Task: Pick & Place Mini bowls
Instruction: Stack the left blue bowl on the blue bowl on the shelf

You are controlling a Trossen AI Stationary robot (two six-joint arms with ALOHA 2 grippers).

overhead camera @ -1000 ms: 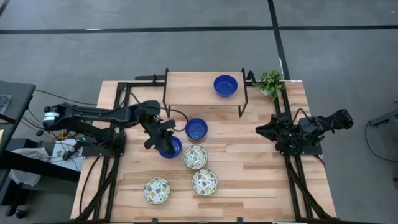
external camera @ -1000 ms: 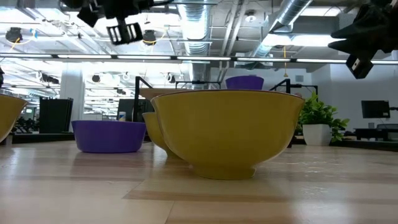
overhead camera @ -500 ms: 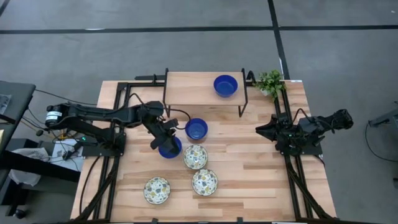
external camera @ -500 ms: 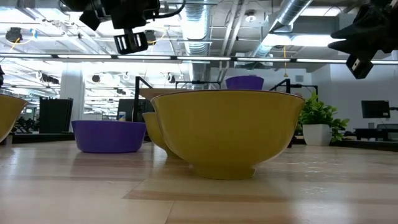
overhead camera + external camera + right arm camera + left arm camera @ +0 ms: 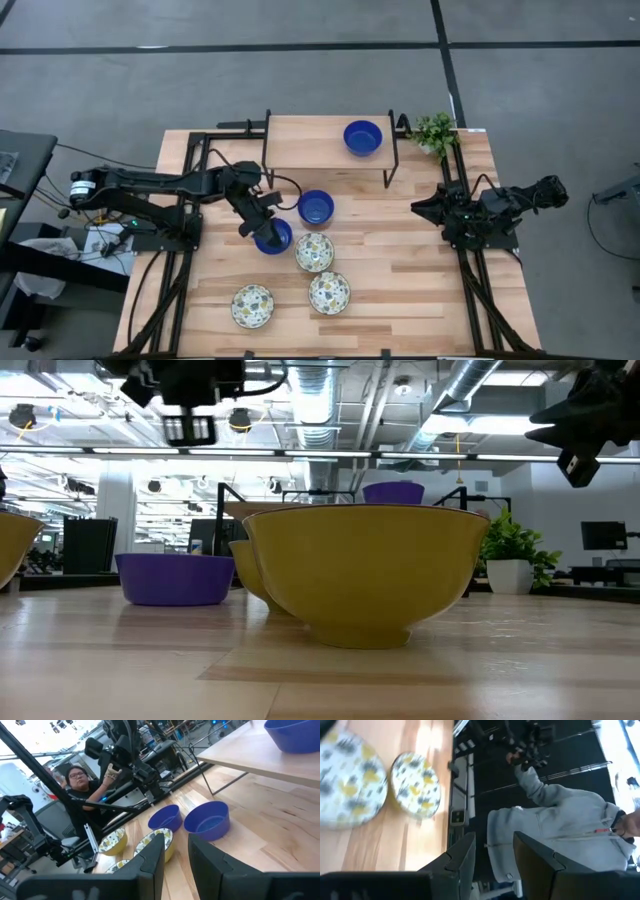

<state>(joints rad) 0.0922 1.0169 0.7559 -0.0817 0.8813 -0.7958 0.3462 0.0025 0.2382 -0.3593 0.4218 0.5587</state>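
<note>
Three blue mini bowls show. One (image 5: 362,137) stands on the raised shelf (image 5: 310,140) at the far side, one (image 5: 315,207) on the table below it, and one (image 5: 279,241) lies partly under my left gripper (image 5: 266,221). Three patterned mini bowls (image 5: 314,252) (image 5: 329,293) (image 5: 252,306) rest on their bases nearer the front. My left gripper (image 5: 188,428) hangs high above the table, open and with nothing between its fingers (image 5: 492,857). My right gripper (image 5: 175,857) waits open at the table's right side (image 5: 440,210), pointing across toward the bowls.
A small green plant (image 5: 435,132) stands at the far right corner, by the shelf's black metal legs (image 5: 392,160). Black frame rails run along the left and right table edges. A person in a grey hoodie (image 5: 555,835) sits beyond the table. Bare wood lies at the front right.
My left gripper has rolled at the wrist while staying above the blue bowl, and it is still open. No bowl has moved.
</note>
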